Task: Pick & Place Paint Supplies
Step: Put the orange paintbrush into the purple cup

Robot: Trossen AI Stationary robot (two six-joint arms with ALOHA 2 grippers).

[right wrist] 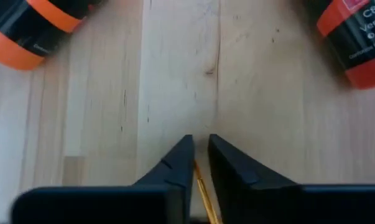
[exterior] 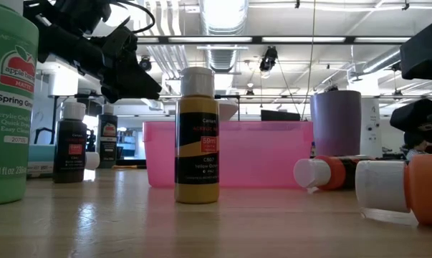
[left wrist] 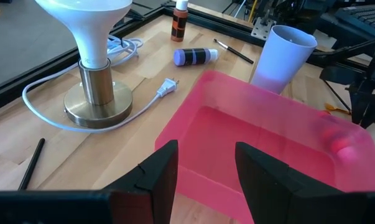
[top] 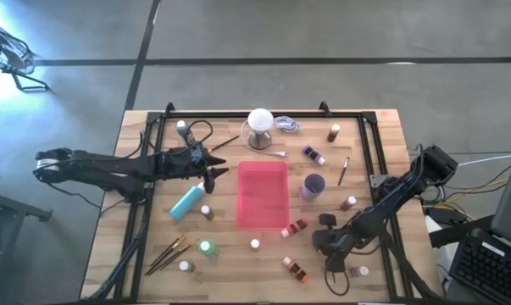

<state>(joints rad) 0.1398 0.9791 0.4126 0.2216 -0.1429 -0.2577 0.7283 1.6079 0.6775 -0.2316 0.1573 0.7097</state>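
**Right gripper pinching a brush, left hovering empty by the tray**

We read the right gripper (right wrist: 199,152) as nearly closed on a thin gold-brown shaft, probably a brush (right wrist: 206,193), low over bare wood at lower right of the high view. Two orange-banded bottles (right wrist: 32,28) lie either side at the top corners of its wrist view.

Left gripper (left wrist: 206,168) is spread and empty, at the tray's (top: 262,196) upper-left corner in the high view.

Handling, our judgement:
- Brush: very light, stiff, thin, will pivot between the pads. Grip mid-handle (not the bristles).
- Small bottles: light, rigid, smooth plastic. Lying ones such as those at lower centre (top: 294,268) will roll; take them across the body.
- Teal bottle (top: 187,202), left of the tray: larger, heavier, needs a wide opening; grip mid-body.
- More brushes (top: 168,252) lie flat at lower left, hard to get under.

Supplies are scattered all round the tray, which looks empty in the high view.
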